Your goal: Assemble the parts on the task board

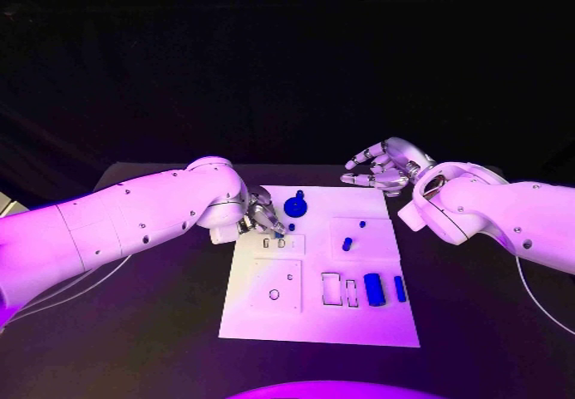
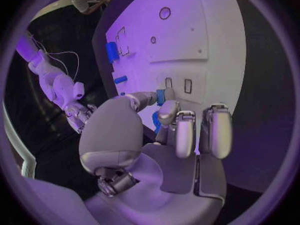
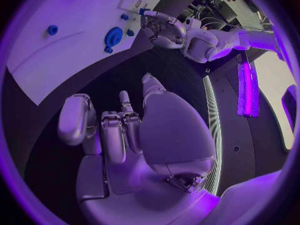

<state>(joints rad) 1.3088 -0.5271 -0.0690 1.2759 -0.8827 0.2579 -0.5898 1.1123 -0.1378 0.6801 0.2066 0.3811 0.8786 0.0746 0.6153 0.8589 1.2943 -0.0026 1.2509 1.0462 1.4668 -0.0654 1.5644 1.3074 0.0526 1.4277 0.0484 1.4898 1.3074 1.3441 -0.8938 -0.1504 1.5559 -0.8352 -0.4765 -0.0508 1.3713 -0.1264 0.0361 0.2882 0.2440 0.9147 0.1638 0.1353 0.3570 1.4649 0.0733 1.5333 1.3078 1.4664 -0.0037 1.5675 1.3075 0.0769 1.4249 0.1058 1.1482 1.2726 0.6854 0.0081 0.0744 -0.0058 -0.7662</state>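
Observation:
The white task board lies in the middle of the table. My left hand hovers over its far left corner and pinches a small blue part between thumb and finger, just above two small rectangular slots. A round blue knob stands close beside that hand. A small blue peg stands in the board's right half. A blue cylinder and a narrow blue piece lie near the right edge. My right hand hangs beyond the board's far right corner, fingers apart, holding nothing.
The black table surrounds the board. Empty cut-outs lie beside the blue cylinder, and a round hole sits in the left plate. The right wrist view shows the left hand at the board's corner, near the knob.

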